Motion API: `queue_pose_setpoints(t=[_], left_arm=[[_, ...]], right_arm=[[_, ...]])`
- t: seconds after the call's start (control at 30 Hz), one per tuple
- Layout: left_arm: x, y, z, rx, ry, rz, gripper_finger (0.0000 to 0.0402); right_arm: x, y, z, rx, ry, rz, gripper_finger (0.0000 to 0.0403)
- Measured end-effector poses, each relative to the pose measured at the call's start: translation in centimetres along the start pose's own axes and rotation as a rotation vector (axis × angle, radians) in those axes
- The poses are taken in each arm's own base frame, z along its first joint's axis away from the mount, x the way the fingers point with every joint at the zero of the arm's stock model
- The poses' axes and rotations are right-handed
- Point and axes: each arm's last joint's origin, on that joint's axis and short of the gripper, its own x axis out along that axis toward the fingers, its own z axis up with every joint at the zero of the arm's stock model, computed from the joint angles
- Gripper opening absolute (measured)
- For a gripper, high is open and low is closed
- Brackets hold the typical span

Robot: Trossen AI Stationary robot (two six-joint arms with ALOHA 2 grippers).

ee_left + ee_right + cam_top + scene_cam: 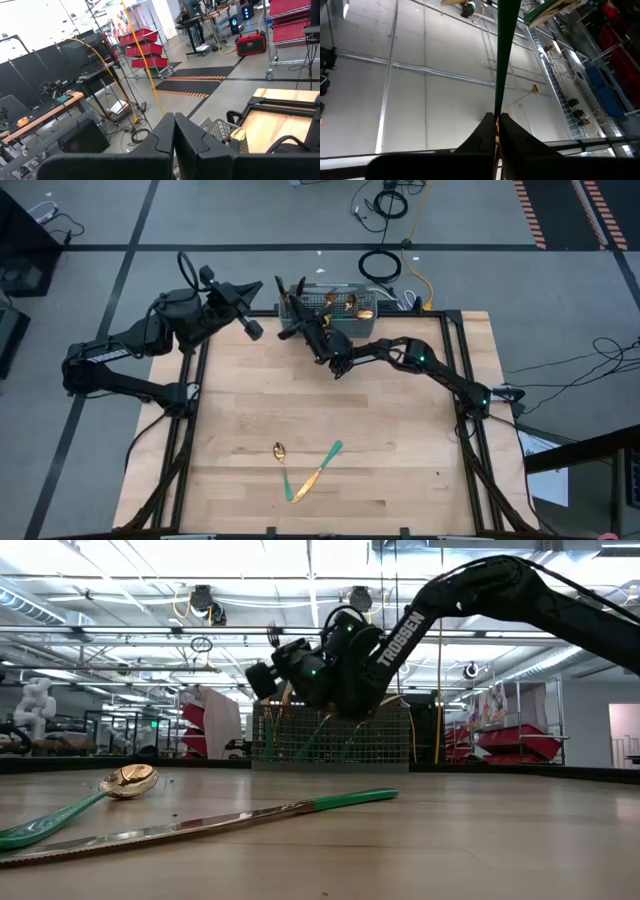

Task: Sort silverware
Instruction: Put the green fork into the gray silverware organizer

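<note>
above the mesh basket [330, 302], right claw [496, 120] pinches a slim teal-green silverware handle [506, 45]; left claw [174, 131] clenched.

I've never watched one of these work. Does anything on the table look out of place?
Only mildly: a spoon and a knife lie loose and side by side near the table's front edge, far from the mesh basket.

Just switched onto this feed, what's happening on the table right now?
The right gripper is shut on a teal-handled piece of silverware, lifted beside the wire-mesh basket at the table's far edge, where more pieces stand. A spoon and a knife already lie near the front edge of the table. The left gripper is shut and empty, waiting at the far left.
</note>
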Motion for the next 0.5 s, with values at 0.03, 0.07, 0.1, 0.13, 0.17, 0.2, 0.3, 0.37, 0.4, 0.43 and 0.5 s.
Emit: queue_pose_setpoints(t=[0.03, 0.07, 0.1, 0.13, 0.17, 0.2, 0.3, 0.37, 0.4, 0.43, 0.5], left_arm=[[0.00, 0.00, -0.01, 0.000, 0.001, 0.000, 0.0011], [0.00, -0.01, -0.02, 0.002, 0.002, -0.001, 0.0011], [0.00, -0.01, -0.03, 0.002, 0.003, -0.001, 0.0011], [0.00, -0.01, -0.03, 0.002, 0.003, -0.001, 0.0011], [0.00, -0.01, -0.04, 0.002, 0.003, -0.001, 0.0011], [0.00, -0.01, -0.04, 0.002, 0.003, -0.001, 0.0011], [0.05, 0.06, -0.07, 0.002, 0.005, 0.003, 0.0011], [0.05, 0.07, -0.08, 0.002, 0.006, 0.003, 0.0011], [0.05, 0.07, -0.08, 0.001, 0.006, 0.003, 0.0011], [0.05, 0.07, -0.08, 0.001, 0.006, 0.003, 0.0011], [0.05, 0.06, -0.08, 0.000, 0.006, 0.003, 0.0011]], right_arm=[[-0.02, -0.07, 0.34, 0.009, -0.003, -0.002, 0.0000], [-0.06, -0.14, 0.57, 0.024, -0.006, -0.004, 0.0000], [-0.14, -0.25, 0.82, 0.035, -0.014, -0.004, 0.0000], [-0.25, -0.36, 1.02, 0.037, -0.024, -0.001, 0.0000], [-0.28, -0.37, 1.07, 0.038, -0.033, 0.003, 0.0000], [-0.29, -0.38, 1.09, 0.041, -0.038, 0.006, 0.0000], [-0.46, -0.50, 0.94, 0.050, -0.056, 0.015, 0.0000], [-0.46, -0.47, 1.00, 0.058, -0.071, 0.025, 0.0000], [-0.46, -0.46, 1.02, 0.071, -0.077, 0.029, 0.0002], [-0.46, -0.46, 1.03, 0.088, -0.080, 0.031, 0.0005], [-0.46, -0.47, 1.04, 0.105, -0.082, 0.032, 0.0014]])
